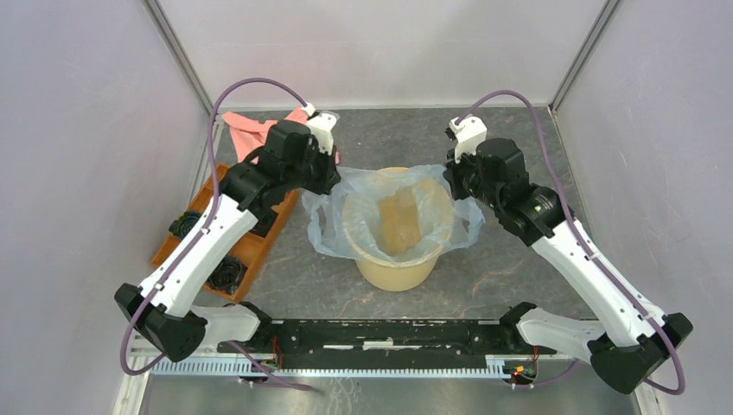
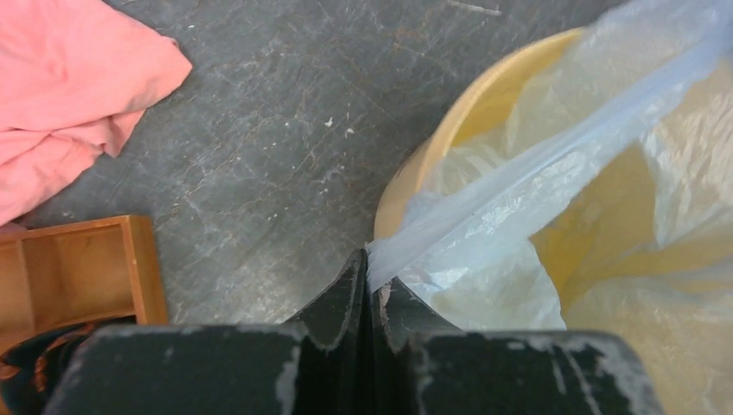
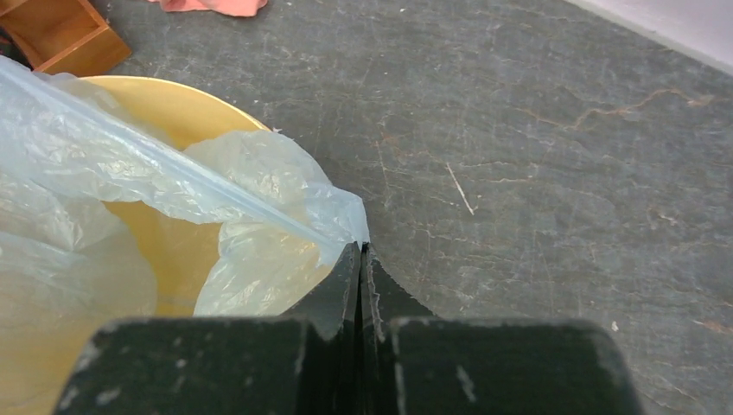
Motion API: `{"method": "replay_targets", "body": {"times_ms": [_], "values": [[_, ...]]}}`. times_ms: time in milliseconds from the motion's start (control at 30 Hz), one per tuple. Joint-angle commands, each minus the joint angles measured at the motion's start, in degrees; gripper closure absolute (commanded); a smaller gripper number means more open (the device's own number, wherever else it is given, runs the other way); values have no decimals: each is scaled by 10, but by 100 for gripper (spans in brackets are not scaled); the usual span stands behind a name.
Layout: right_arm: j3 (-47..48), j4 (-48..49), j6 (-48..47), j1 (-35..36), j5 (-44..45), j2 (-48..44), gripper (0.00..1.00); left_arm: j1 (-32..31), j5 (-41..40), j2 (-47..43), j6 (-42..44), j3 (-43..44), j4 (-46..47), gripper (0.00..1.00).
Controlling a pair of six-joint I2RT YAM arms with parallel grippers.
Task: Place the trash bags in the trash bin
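Trash bag (image 1: 327,226) stretched across the trash bin (image 1: 393,275)
Left tool (image 2: 370,259) and right tool (image 3: 360,251), each pressed together, pinch opposite edges of the film above the rim.

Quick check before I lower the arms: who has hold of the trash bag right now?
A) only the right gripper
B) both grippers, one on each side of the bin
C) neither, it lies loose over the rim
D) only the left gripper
B: the left gripper and the right gripper are each shut on a pinch of the trash bag, which is stretched across the trash bin.
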Motion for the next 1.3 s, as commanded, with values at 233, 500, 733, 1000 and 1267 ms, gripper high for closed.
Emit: {"method": "replay_targets", "body": {"times_ms": [233,500,733,1000,1267], "values": [[13,47,-19,-91,-83,50,88,177,272,42,-151,-109,198,97],[-66,100,-12,-99,-109,52,99,188,317,33,-204,-221,280,97],[-131,107,-8,-98,-135,22,99,187,333,-18,-236,-358,325,95],[-92,13,-32,-98,-43,-40,74,187,269,-88,-194,-324,226,66],[-75,-60,-31,-99,-11,-131,34,187,172,-171,-161,-274,95,28]]}}
